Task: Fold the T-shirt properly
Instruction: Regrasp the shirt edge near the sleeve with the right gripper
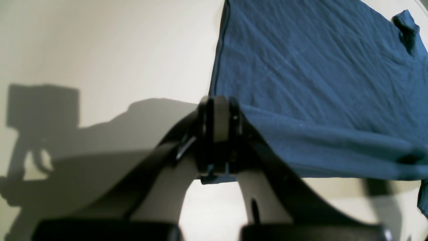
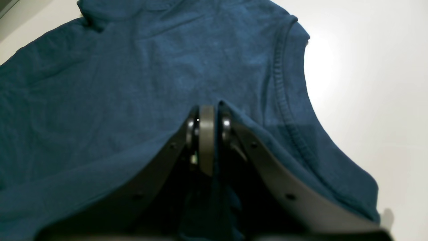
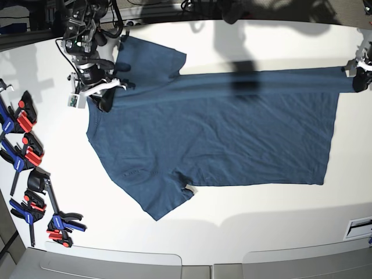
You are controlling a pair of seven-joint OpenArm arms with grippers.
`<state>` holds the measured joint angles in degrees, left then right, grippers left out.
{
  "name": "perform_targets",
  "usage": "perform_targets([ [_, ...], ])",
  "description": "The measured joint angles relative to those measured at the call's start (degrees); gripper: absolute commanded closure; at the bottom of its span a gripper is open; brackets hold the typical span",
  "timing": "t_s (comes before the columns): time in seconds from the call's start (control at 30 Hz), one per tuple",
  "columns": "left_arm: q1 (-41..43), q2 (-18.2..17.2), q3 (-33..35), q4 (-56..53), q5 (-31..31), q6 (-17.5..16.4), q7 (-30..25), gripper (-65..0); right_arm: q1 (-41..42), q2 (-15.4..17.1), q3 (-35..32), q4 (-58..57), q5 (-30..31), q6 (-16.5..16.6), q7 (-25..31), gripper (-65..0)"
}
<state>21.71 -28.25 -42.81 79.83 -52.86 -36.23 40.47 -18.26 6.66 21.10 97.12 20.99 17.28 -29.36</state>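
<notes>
— Bright overhead light; the white surface (image 3: 232,209) glares beside the T-shirt (image 3: 221,139) in the right wrist view.

— Hard shadows, though. The near fingers (image 1: 220,134) are soft, out of focus, and the base view bows at its edges.

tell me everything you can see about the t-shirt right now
The T-shirt is plain dark navy, short-sleeved, soft and slightly wrinkled like cotton. It lies spread on the white table, with one long edge lifted and folded over. The right gripper has its jaws shut on cloth at the shoulder end; the left gripper pinches the hem corner. One sleeve points toward the table's front edge.
</notes>
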Motion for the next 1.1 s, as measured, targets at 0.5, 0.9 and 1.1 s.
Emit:
perform_targets([
  [0.5, -0.02, 0.00, 0.00, -0.02, 1.29, 0.00, 0.24, 0.0, 0.00, -0.13, -0.02, 0.00, 0.00, -2.56, -0.02, 0.0],
  [0.9, -0.02, 0.00, 0.00, 0.00, 1.27, 0.00, 0.17, -16.0, 0.00, -0.13, 0.00, 0.00, -0.20, -2.54, 0.09, -17.7],
  [1.1, -0.02, -0.02, 0.00, -0.02, 1.33, 0.00, -0.02, -24.2, 0.00, 0.02, 0.00, 0.00, -0.20, -2.95, 1.70, -36.8],
])
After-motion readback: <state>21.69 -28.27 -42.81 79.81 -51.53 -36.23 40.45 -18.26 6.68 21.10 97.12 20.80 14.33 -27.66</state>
